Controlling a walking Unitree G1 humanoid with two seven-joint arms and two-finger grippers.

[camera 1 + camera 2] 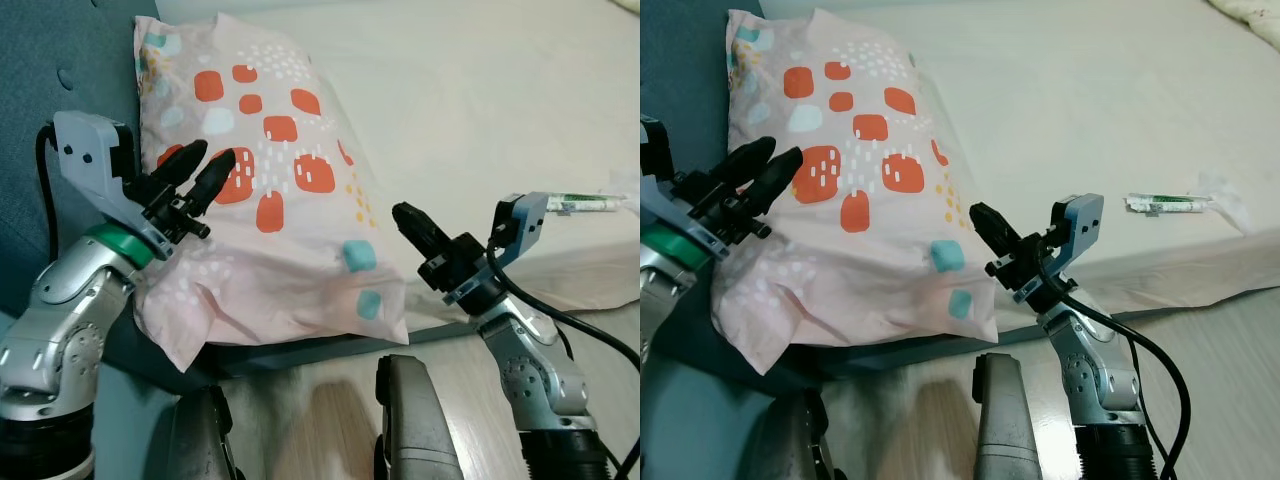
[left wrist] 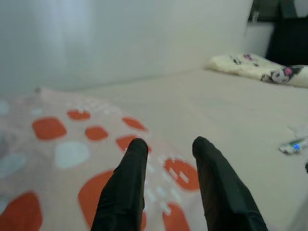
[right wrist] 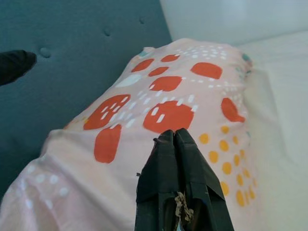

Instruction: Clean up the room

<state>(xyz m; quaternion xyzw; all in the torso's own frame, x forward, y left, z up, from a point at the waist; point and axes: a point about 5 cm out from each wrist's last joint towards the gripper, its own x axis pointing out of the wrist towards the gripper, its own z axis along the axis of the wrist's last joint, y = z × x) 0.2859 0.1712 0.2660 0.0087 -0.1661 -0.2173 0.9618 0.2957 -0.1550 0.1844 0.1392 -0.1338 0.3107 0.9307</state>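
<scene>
A soft pink pillow (image 1: 270, 200) with orange and pale-blue patches lies on the bed (image 1: 480, 110), against the blue headboard (image 1: 60, 60). The left hand (image 1: 200, 170) hovers slightly open, empty, over it; the right hand (image 1: 410, 222) is closed, empty.

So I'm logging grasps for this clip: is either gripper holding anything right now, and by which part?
Nothing is held. The left gripper hovers open over the pillow; the right gripper is shut on nothing, beside the pillow's edge.
</scene>
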